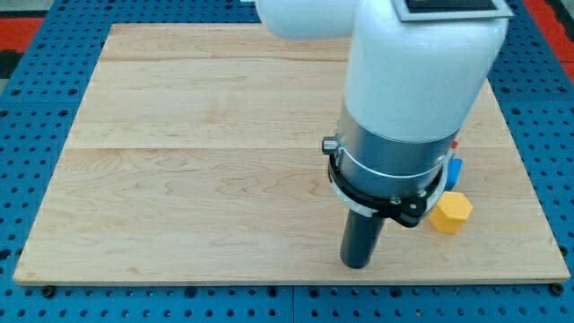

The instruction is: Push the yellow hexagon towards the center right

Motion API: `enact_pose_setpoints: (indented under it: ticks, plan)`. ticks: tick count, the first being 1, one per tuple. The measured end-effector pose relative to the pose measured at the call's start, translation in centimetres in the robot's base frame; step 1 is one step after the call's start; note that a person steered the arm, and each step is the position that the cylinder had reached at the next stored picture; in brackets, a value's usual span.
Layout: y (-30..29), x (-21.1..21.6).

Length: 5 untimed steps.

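The yellow hexagon (pixel 450 212) lies on the wooden board (pixel 197 161) at the view's lower right. My tip (pixel 357 265) rests on the board to the left of the hexagon and a little below it, apart from it by about a block's width. A blue block (pixel 455 171) sits just above the hexagon, partly hidden by the arm. A sliver of a red block (pixel 456 144) shows above the blue one, mostly hidden.
The white and grey arm body (pixel 408 99) covers the board's upper right part. A blue perforated table (pixel 36 90) surrounds the board. The board's right edge runs close to the right of the hexagon.
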State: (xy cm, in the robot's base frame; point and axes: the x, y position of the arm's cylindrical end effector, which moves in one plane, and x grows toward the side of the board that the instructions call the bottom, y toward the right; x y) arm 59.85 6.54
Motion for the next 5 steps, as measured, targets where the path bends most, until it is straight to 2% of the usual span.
enact_pose_setpoints:
  ticks: [3, 4, 5]
  plan:
    - [-1.2, 0.1]
    - [0.3, 0.5]
    - [5.1, -1.0]
